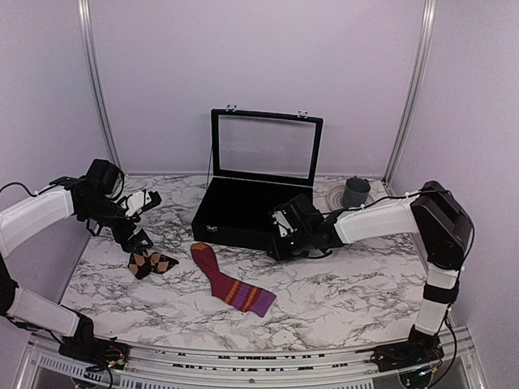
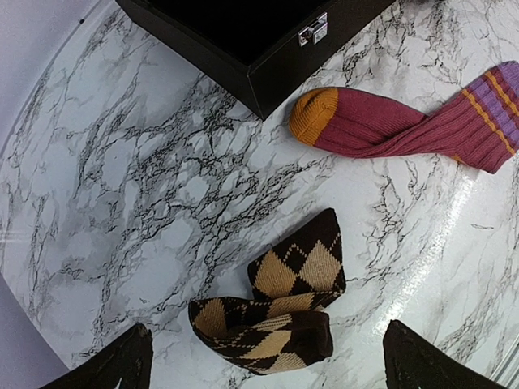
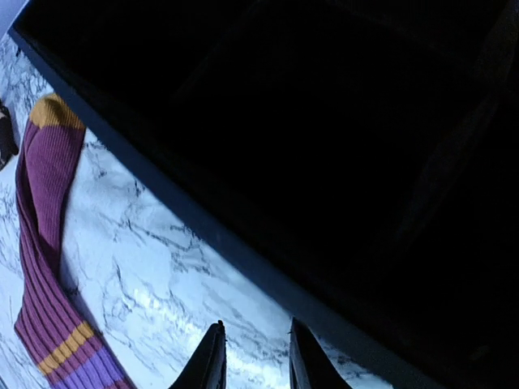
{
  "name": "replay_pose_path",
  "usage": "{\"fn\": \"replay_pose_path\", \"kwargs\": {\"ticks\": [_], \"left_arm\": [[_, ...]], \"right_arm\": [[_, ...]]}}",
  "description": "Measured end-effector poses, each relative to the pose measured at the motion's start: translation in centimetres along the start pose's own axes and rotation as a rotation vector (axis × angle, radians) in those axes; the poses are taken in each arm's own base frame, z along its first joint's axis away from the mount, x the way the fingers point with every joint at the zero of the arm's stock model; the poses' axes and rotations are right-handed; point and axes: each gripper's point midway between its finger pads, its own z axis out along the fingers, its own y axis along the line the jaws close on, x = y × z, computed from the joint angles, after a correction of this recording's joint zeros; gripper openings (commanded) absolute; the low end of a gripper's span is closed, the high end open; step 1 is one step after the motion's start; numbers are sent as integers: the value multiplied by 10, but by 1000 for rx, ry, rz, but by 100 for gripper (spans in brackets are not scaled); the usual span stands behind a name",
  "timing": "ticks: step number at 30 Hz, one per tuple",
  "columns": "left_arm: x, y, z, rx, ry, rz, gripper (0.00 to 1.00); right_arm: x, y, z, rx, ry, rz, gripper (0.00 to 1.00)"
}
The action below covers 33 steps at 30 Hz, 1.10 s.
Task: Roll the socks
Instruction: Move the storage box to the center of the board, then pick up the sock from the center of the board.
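The dark argyle sock [image 1: 152, 263] lies folded over itself on the marble table at the left. In the left wrist view the argyle sock [image 2: 280, 304] sits between my spread fingers [image 2: 122, 369], below them and untouched. My left gripper [image 1: 138, 239] hovers just above it, open and empty. The magenta-red sock [image 1: 231, 284] lies flat and stretched out at centre, its purple end nearest me; it also shows in the left wrist view [image 2: 405, 121] and the right wrist view [image 3: 45, 243]. My right gripper [image 1: 280, 243] is at the box's front edge, its jaws a little apart and empty [image 3: 255, 328].
A black case [image 1: 243, 212] with its clear lid raised stands at the back centre, right behind the magenta sock; its latch [image 2: 312, 31] faces the front. A grey cup [image 1: 355, 193] stands at the back right. Metal frame posts rise at both back corners.
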Motion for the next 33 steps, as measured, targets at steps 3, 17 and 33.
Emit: {"fn": "replay_pose_path", "kwargs": {"ticks": [3, 17, 33], "left_arm": [[-2, -2, -2, 1, -4, 3, 100], [-15, 2, -6, -22, -60, -91, 99], [-47, -39, 75, 202, 43, -16, 99]], "right_arm": [[-18, -2, 5, 3, -21, 8, 23], [-20, -8, 5, 78, -56, -48, 51], [123, 98, -34, -115, 70, -211, 51]]}}
